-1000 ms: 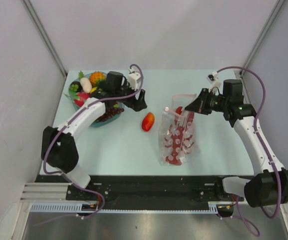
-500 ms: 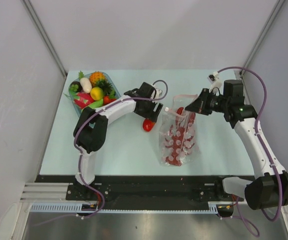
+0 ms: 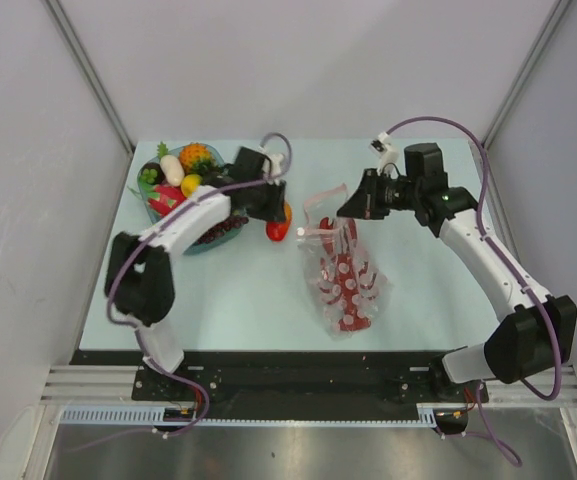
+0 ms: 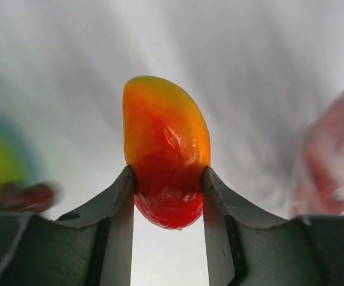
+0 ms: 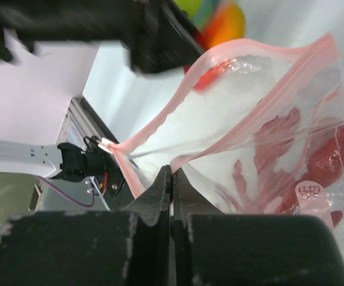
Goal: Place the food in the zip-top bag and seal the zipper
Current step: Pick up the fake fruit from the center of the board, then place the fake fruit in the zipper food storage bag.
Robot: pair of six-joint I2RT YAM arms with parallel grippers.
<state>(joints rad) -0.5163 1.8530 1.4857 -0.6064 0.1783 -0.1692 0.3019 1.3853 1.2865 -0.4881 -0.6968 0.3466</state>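
Food piece [image 4: 167,140] in L gripper [image 4: 168,174]; zip-top bag [image 3: 344,280] mouth alongside

L gripper clamped on red-orange food piece, fingers on both flanks, its long axis pointing out past the tips. R gripper [image 5: 172,179] pinched together on bag lip by zipper [image 5: 273,52], holding mouth up. Bag lies on bench [image 3: 248,295], mouth far, base near. Mouth sits just right of the piece, so L arm is nearer. Other food [image 3: 183,180] in tray [image 3: 150,208], far-left. Judgement: short rightward carry req'd; zipper not yet sealed.
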